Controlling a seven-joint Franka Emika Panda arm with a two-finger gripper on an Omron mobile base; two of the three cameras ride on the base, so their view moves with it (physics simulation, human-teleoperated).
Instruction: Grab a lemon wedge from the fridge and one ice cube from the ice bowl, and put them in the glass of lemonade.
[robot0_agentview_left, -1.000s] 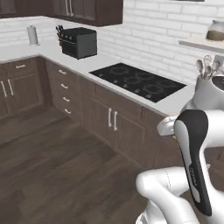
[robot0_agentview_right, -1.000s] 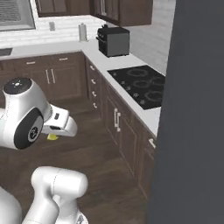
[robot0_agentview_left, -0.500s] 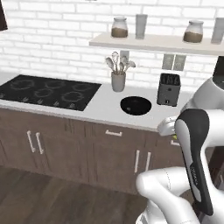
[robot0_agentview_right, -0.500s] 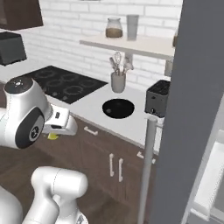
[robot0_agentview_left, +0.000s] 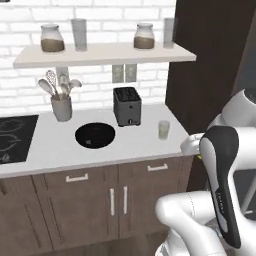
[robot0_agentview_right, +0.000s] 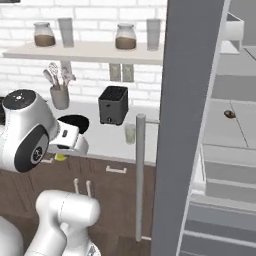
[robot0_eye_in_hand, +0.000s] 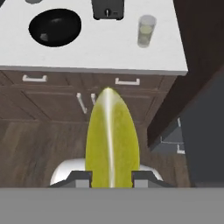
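Hand view shows the end effector (robot0_eye_in_hand: 111, 177) closed on the lemon wedge (robot0_eye_in_hand: 112, 140), which sticks up between its two tips. It hangs over the dark wood floor (robot0_eye_in_hand: 39, 144) in front of the cabinets. On the white surface (robot0_eye_in_hand: 109, 48) sit the black ice bowl (robot0_eye_in_hand: 55, 27), the toaster (robot0_eye_in_hand: 108, 8) and the glass of lemonade (robot0_eye_in_hand: 146, 30). The fridge (robot0_agentview_right: 187, 125) door stands open.

We are in a home kitchen. A white worktop (robot0_agentview_left: 125, 145) runs over dark brown wooden cabinets (robot0_agentview_left: 95, 200) with silver handles, backed by a white brick wall (robot0_agentview_left: 30, 85). On it we see a black toaster (robot0_agentview_left: 127, 106), a cup of cooking utensils (robot0_agentview_left: 61, 102) and a black hob (robot0_agentview_left: 15, 137). A shelf (robot0_agentview_left: 105, 54) above carries jars (robot0_agentview_left: 52, 39) and glasses (robot0_agentview_left: 79, 34). In the right base view a grey fridge (robot0_agentview_right: 187, 125) stands open.
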